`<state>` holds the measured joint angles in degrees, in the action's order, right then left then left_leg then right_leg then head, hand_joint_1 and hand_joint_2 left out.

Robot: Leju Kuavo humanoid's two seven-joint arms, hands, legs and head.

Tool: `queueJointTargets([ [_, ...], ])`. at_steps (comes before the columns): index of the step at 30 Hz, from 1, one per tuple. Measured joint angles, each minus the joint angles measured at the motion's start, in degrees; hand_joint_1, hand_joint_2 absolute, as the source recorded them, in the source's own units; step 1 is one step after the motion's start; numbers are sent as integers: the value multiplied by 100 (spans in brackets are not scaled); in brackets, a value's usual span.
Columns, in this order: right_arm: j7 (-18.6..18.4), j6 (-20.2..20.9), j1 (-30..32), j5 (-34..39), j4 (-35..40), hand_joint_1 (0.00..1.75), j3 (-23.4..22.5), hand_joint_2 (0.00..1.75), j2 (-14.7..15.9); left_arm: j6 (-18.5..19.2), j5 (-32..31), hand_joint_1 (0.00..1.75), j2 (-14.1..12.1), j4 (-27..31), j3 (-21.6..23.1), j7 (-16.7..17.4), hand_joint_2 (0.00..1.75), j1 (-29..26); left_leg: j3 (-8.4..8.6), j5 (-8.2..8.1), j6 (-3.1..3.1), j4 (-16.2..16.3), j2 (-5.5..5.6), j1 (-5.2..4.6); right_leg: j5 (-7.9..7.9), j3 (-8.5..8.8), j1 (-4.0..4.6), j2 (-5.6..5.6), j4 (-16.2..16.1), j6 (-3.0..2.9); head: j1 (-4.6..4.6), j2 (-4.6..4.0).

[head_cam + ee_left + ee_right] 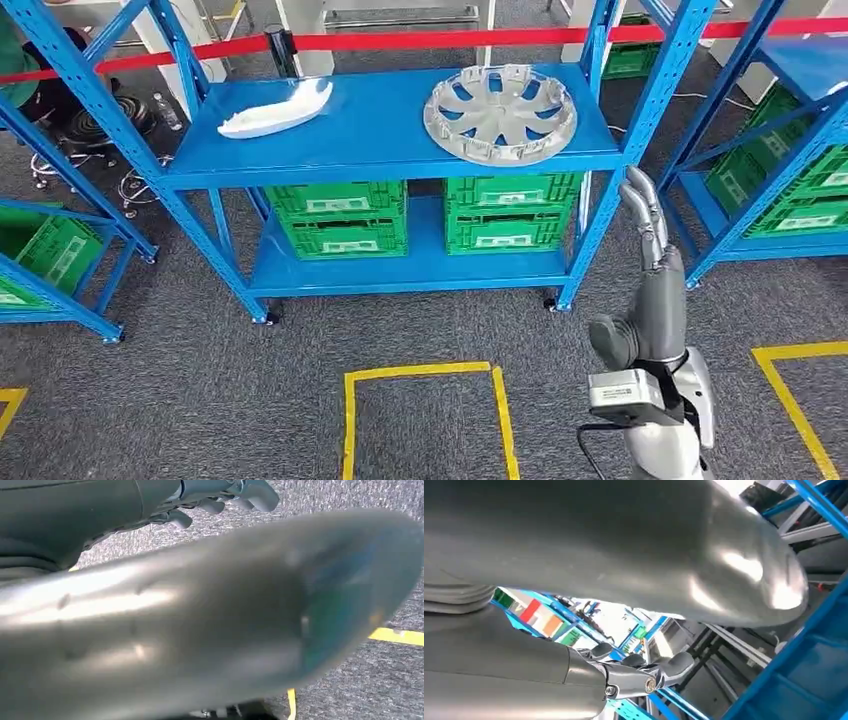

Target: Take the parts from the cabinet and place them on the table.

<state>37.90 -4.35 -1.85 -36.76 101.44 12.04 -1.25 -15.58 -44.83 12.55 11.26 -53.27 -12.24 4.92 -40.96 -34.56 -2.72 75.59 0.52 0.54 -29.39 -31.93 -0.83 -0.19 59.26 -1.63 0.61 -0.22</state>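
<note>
Under the top shelf, two stacks of two green crates (342, 218) stand side by side on the lower blue board. More green crates (800, 195) fill the rack at right. A red barrier tape (450, 40) runs behind. Yellow floor tape (420, 375) marks a square on the grey carpet (200, 390).

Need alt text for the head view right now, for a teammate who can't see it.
A blue shelf rack holds a silver wheel cover and a white part on top, green crates below. The right robot hand is raised, holding nothing.
</note>
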Motion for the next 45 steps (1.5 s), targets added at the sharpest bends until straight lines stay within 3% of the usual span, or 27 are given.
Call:
queueJointTargets([
  [1,2,-4,-1,-2,0,0,0,0,0,0,9,0,-4,0,0,0,0,0,98,264,26,-307,0,-3,-33,51,3,3,0,4,0,2],
  [2,2,-7,-3,-9,0,0,0,0,0,0,11,0,-11,0,0,-2,0,2,321,639,68,-886,-2,-12,-78,128,6,3,-1,19,2,0],
  [3,2,-7,-5,-11,0,0,0,0,0,0,22,0,-15,2,0,-2,0,3,518,896,118,-1365,-15,-26,-117,186,6,1,-5,33,0,2],
  [5,0,-11,-6,-15,0,0,0,0,0,-2,42,0,-26,2,0,-2,0,18,682,814,170,-1632,-35,-80,-182,189,26,10,-17,116,0,0],
  [7,0,-13,-8,-17,0,0,0,0,0,-2,52,0,-26,0,0,2,0,15,662,793,210,-1630,-25,-98,-180,216,10,1,-69,169,2,0],
  [9,4,-13,-18,-17,0,0,0,0,0,-2,63,0,-22,0,-2,0,0,7,743,831,291,-1751,-22,-28,-215,276,35,-12,-100,246,2,2],
  [10,9,-13,-30,-17,0,0,0,0,0,-2,70,0,-22,2,-4,-9,0,9,792,823,327,-1787,-16,-28,-289,200,34,-3,93,269,18,2],
  [11,15,-13,-36,-24,0,0,0,0,0,-2,74,0,-24,2,-4,-15,0,18,802,807,354,-1789,-22,-28,-461,-7,31,10,460,286,31,0],
  [13,13,-20,-13,-66,-9,0,0,0,0,-2,77,0,-19,0,-7,-20,0,23,825,755,394,-1784,-22,-37,-811,-593,19,17,1406,319,31,0],
  [14,13,-35,-12,-87,-22,0,0,0,0,-2,83,0,-20,0,-9,-17,0,17,847,725,392,-1783,-19,-38,-829,-825,18,17,1706,330,28,0],
  [15,13,-46,-13,-103,-31,0,0,0,0,-4,85,0,-20,0,-13,-15,0,10,882,699,385,-1781,-12,-37,-689,-895,13,16,1697,337,31,0],
  [16,13,-52,-14,-105,-33,0,0,0,0,-6,88,0,-18,0,-13,-11,0,6,931,662,371,-1779,2,-35,-409,-823,-1,15,1409,339,31,2],
  [18,13,-72,-22,-109,-33,0,0,0,0,-7,88,0,-7,0,-13,-11,0,9,1051,568,324,-1749,31,-26,271,-371,-25,12,314,332,31,2],
  [20,11,-90,-22,-116,-39,0,2,0,0,-7,85,0,-9,0,-13,4,0,20,1025,471,249,-1702,49,-67,191,-197,8,19,-6,274,42,0],
  [23,0,-107,-15,-118,-39,0,-7,0,11,-7,85,0,9,0,-13,-2,0,16,1078,452,157,-1776,44,-55,152,-198,29,35,4,159,33,2],
  [25,2,-109,0,-122,-35,0,-7,0,11,-4,85,0,7,2,-15,-31,0,22,1095,392,93,-1648,17,-40,152,-102,-19,32,-60,82,26,2],
  [27,0,-118,6,-120,-35,0,-9,0,11,2,85,0,13,2,-15,-48,0,23,727,53,35,-949,-8,-24,97,-30,-23,8,-64,17,7,0],
  [28,-2,-118,30,-122,-35,0,-9,0,11,11,85,0,15,0,-15,-48,0,16,403,-157,12,-398,-12,-14,59,2,-20,3,-64,7,9,2],
  [29,-2,-118,56,-120,-35,0,-9,0,11,24,83,0,15,0,-15,-48,0,6,154,-244,1,-22,-13,-14,24,30,-19,3,-63,7,7,2],
  [30,-2,-118,80,-122,-35,0,-9,0,11,39,75,0,15,0,-15,-48,0,-4,-3,-193,-1,141,-13,-13,-13,73,-19,10,-63,12,7,2],
  [31,-4,-118,98,-122,-35,0,-9,0,11,50,74,0,15,0,-15,-46,0,-10,0,32,7,-11,-13,-12,-57,135,-21,19,-63,21,7,0],
  [34,-2,-133,99,-122,-35,0,-9,0,11,50,72,0,15,0,-15,-44,0,-8,526,956,76,-1423,-30,-14,-200,341,-29,29,-67,83,4,0],
  [36,-4,-144,101,-122,-33,0,-9,0,11,52,68,0,15,-2,-15,-42,0,9,648,836,157,-1620,-28,-56,-284,350,5,46,-87,177,0,0],
  [39,-2,-164,113,-125,-31,0,-11,0,11,52,66,0,15,-2,-15,-42,0,0,693,793,280,-1657,-9,-49,-224,445,1,42,-65,272,2,0],
  [41,0,-166,96,-122,-31,0,-15,0,11,52,66,0,22,0,-15,-42,0,-3,815,757,361,-1697,-2,-27,-368,333,-9,33,239,308,19,2],
  [44,-18,-166,113,-118,-33,0,-20,0,15,52,57,0,22,0,-15,-39,0,12,844,675,421,-1693,3,-45,-894,-511,-3,34,1480,345,39,2],
  [45,-15,-166,114,-118,-33,0,-20,0,17,52,57,0,22,0,-15,-35,0,-3,866,644,416,-1690,4,-54,-981,-754,-2,33,1759,345,42,0],
])
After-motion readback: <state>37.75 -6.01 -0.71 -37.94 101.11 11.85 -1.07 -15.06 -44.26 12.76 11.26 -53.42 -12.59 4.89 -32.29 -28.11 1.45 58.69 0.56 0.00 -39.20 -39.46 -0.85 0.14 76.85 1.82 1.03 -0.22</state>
